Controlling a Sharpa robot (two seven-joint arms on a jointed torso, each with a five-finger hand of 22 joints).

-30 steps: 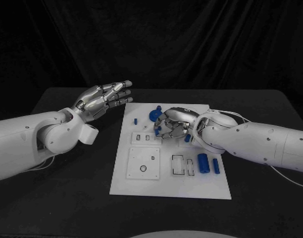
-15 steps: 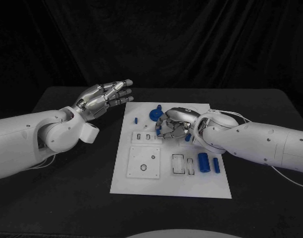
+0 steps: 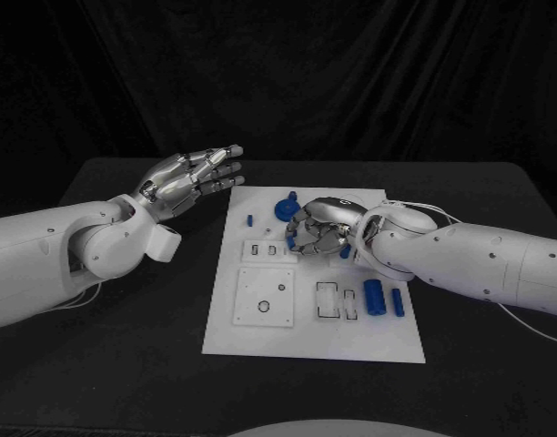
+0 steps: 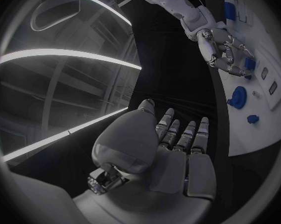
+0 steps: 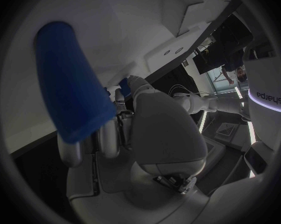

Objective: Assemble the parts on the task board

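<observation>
The right hand (image 3: 316, 233) is curled down over the far half of the task board (image 3: 308, 341), just beside the round blue knob (image 3: 285, 209). Its fingers close around a small blue part (image 5: 75, 92), which the right wrist view shows pressed between them close against the white board face. The step in hand looks like seating that piece in a slot near the knob. To do it well, the hand should keep the part square to its recess and press straight down (a tilt would likely jam it), easing the fingers off only once it sits flush.

The left hand (image 3: 197, 177) hovers well away from the knob, off the board's left edge, flat, fingers together and extended, holding nothing. Two blue cylinders (image 3: 384, 299) lie loose on the board, nearer the robot than the knob.

The only readable writing is "sharpa", on a white body at the rim of the right wrist view.
</observation>
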